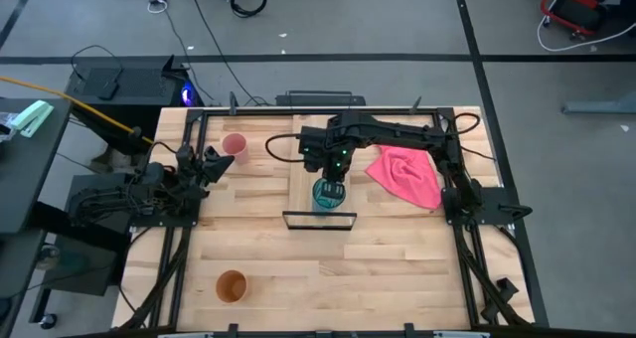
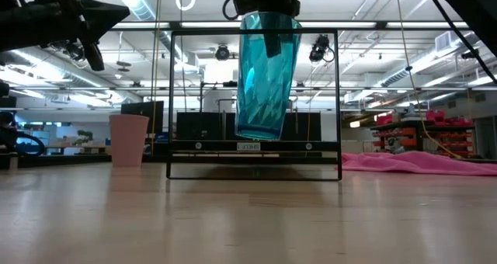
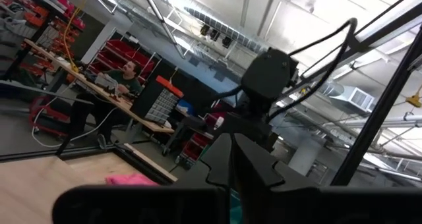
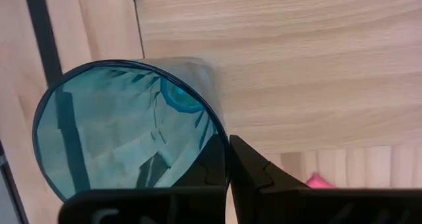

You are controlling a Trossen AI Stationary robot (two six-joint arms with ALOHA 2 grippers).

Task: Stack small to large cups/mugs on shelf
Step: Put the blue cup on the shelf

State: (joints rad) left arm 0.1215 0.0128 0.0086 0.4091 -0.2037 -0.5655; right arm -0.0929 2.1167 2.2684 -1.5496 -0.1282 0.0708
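Note:
My right gripper (image 1: 331, 172) reaches in from the table's right and is shut on the translucent teal cup (image 1: 326, 195) over the shelf (image 1: 303, 184), a light-wood plank with a thin black frame (image 1: 318, 220) at its near end. In the low view the teal cup (image 2: 266, 78) hangs inside the frame (image 2: 169, 101), its base just above the plank. The pink cup (image 1: 235, 146) stands upright on the tabletop left of the shelf. The orange cup (image 1: 231, 286) stands near the table's near-left corner. My left gripper (image 1: 212, 165) waits shut at the left edge. My right gripper holds the teal cup by its rim wall (image 4: 214, 128), one finger inside the cup and one finger (image 4: 254, 174) outside. It comes from above, pointing down. The cup hangs below the fingers, slightly tilted, its base (image 2: 260, 133) a little above the shelf plank.
A crumpled pink cloth (image 1: 407, 176) lies on the table right of the shelf, under the right arm. The black frame stands upright at the shelf's near end. Bare tabletop (image 1: 378, 278) spreads toward the near edge. People and benches show in the room beyond.

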